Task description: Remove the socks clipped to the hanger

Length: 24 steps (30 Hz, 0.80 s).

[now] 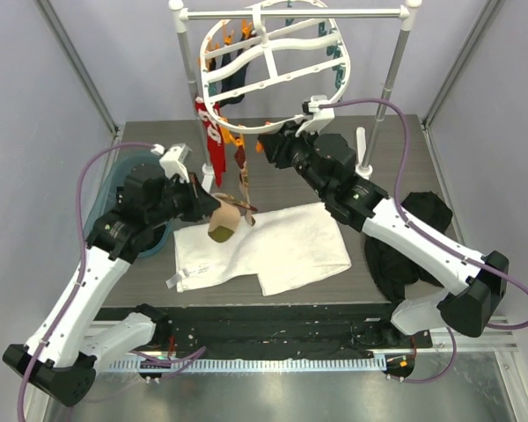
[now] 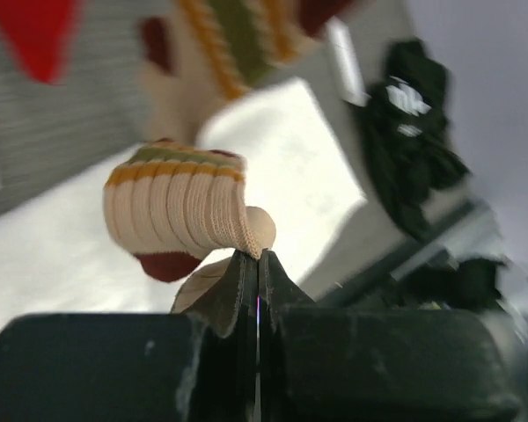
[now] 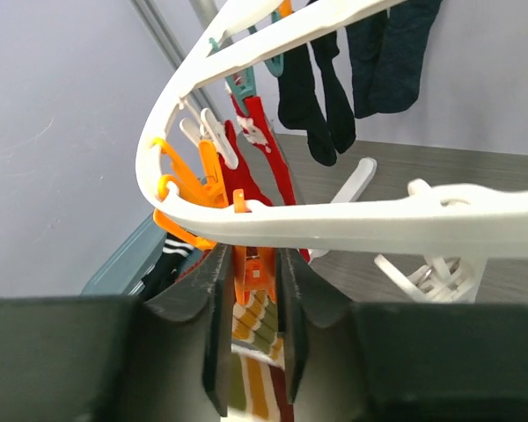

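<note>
Top external view is showing a white cloth [image 1: 282, 246] on the dark surface [image 1: 378, 149], left fingers [image 2: 233, 299] pinching a tan striped sock [image 2: 176, 207] above it, right fingers [image 3: 213, 325] narrow around an orange clip [image 3: 253, 268], grip unclear, and socks [image 3: 321, 79] dangling toes-down from the tilted hanger [image 3: 378, 220] at the far edge, lilac walls [image 1: 35, 132] behind.

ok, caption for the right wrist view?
Right fingers straddle an orange clip under the white hanger, striped sock hanging below.
</note>
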Each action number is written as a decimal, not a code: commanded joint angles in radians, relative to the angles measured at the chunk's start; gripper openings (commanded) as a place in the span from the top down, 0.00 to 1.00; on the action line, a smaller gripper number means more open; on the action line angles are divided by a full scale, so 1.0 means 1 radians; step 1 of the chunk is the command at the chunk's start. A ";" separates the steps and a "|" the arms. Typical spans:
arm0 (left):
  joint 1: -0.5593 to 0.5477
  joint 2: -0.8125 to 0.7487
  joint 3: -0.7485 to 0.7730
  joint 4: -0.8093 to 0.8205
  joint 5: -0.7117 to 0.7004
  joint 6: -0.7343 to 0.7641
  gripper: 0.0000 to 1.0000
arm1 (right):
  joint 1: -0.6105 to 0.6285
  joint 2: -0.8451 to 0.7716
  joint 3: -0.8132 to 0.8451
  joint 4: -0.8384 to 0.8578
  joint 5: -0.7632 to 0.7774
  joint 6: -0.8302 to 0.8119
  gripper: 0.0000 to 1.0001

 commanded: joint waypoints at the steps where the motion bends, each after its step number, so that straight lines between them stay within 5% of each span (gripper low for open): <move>1: 0.002 0.068 0.144 -0.199 -0.492 0.069 1.00 | -0.014 -0.059 -0.021 0.058 0.071 -0.019 0.66; 7: 0.036 0.108 0.211 -0.207 -0.696 0.106 1.00 | -0.012 -0.112 -0.049 0.037 0.076 -0.059 0.49; 13: 0.238 0.214 0.259 -0.209 -0.702 0.115 1.00 | -0.012 -0.206 -0.144 0.011 0.060 -0.081 0.24; 19: 0.435 0.329 0.201 -0.107 -0.575 -0.004 1.00 | -0.012 -0.355 -0.271 -0.032 0.010 -0.101 0.18; 23: 0.499 0.387 0.199 -0.066 -0.697 -0.015 1.00 | -0.012 -0.442 -0.360 -0.038 -0.010 -0.096 0.18; 24: 0.503 0.400 0.202 -0.064 -0.720 -0.015 0.93 | -0.012 -0.470 -0.374 -0.035 -0.016 -0.090 0.18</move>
